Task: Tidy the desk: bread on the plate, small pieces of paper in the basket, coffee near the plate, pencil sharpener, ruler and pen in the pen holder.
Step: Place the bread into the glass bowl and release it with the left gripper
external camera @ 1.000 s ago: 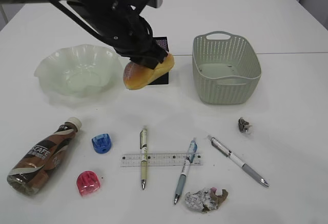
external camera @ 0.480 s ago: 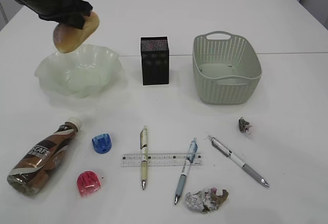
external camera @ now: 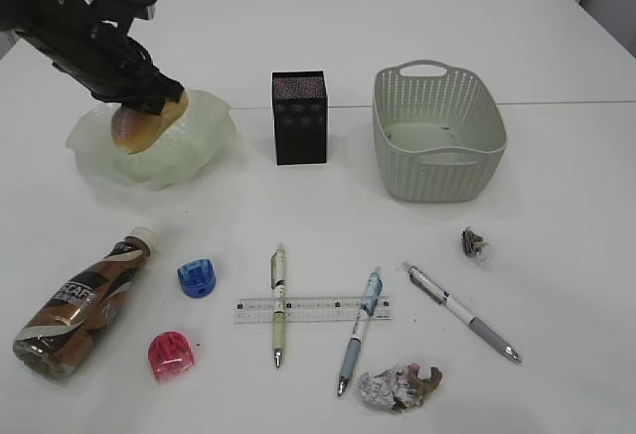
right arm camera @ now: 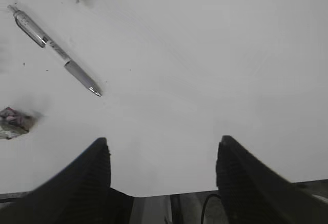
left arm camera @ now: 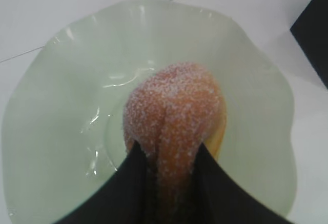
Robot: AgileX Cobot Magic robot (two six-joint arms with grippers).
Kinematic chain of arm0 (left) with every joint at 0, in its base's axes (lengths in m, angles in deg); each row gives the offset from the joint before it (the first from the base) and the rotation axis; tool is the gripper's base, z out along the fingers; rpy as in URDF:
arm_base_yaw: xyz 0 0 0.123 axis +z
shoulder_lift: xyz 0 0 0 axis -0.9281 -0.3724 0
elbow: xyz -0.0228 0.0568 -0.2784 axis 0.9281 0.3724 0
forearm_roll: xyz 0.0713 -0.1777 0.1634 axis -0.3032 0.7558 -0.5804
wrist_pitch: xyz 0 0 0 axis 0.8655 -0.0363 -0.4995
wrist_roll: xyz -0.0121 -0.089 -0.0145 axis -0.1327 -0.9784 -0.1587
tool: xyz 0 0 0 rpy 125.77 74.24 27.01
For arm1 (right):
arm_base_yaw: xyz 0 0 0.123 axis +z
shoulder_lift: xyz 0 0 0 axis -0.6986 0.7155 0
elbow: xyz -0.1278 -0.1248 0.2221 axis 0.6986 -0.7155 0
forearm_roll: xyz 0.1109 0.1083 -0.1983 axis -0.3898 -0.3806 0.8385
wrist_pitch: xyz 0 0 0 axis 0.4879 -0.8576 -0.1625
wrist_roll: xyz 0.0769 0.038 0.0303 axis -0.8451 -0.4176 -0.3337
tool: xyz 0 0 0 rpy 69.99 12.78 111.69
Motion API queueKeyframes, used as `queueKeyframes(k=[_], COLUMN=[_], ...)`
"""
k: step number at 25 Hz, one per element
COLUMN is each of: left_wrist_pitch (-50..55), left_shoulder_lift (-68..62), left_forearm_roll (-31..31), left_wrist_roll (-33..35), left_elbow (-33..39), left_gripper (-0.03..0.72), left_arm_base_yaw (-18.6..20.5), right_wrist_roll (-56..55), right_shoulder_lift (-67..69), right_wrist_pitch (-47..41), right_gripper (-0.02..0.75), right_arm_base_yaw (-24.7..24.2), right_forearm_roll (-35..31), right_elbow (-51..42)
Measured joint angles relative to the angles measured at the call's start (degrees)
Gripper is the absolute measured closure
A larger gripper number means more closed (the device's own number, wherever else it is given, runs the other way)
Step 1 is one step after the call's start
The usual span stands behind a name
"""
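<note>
Left gripper [external camera: 147, 108]: clamped on the bread [left arm camera: 174, 116], fingers [left arm camera: 215, 188] pinching both sides of the roll; held low over the plate's bowl, contact w/ plate can't be told.
Right gripper [right arm camera: 161, 178]: jaws spread wide apart, holding nothing, above bare table [right arm camera: 215, 55] nr its edge.
Plate [external camera: 204, 141]: pale green, wavy rim, back left; nothing in it but the bread hanging inside the rim.
Basket [external camera: 439, 131]: grey-green, perforated, back right; interior bare as far as seen.
Pen holder [external camera: 299, 116]: black box, upright, betw. plate and basket; inside not visible.
Coffee [external camera: 84, 300]: bottle lying on its side, front left, well apart from plate.
Sharpeners: blue one [external camera: 197, 276] just right of bottle, pink one [external camera: 170, 354] nearer the front edge.
Ruler [external camera: 312, 309]: flat, front centre, crossed by cream pen [external camera: 278, 305] and blue pen [external camera: 359, 331].
Silver pen [right arm camera: 56, 51]: loose, right of ruler.
Paper: small wad [external camera: 474, 244] nr basket's front; bigger wad [external camera: 399, 386] at front edge.
</note>
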Motion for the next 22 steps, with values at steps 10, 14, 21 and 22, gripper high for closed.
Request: queueKeyframes(k=[10, 14, 21, 22], left_wrist_pitch=[-2.66, -2.27, 0.78, 0.78], left_shoulder_lift=[-3.59, -3.59, -3.59, -3.59], left_forearm_roll=[-0.93, -0.93, -0.93, -1.02], left_wrist_roll=[-2.86, -6.24, -7.13, -7.16], left_elbow=[0.0, 0.0, -2.78, -3.11], left_gripper=[0.19, 0.125, 0.116, 0.115], left_arm_base_yaw=[0.13, 0.61, 0.73, 0.73], right_wrist_roll=[-2.84, -3.31, -3.69, -3.69], right_shoulder_lift=[0.0, 0.0, 0.0, 0.0], right_wrist_pitch=[0.0, 0.0, 0.0, 0.0], right_gripper=[0.26, 0.26, 0.26, 0.26], right_arm_base_yaw=[0.0, 0.0, 0.0, 0.0], right_forearm_roll=[-1.84, -2.19, -2.82, -3.06], right_elbow=[0.0, 0.0, 0.0, 0.0])
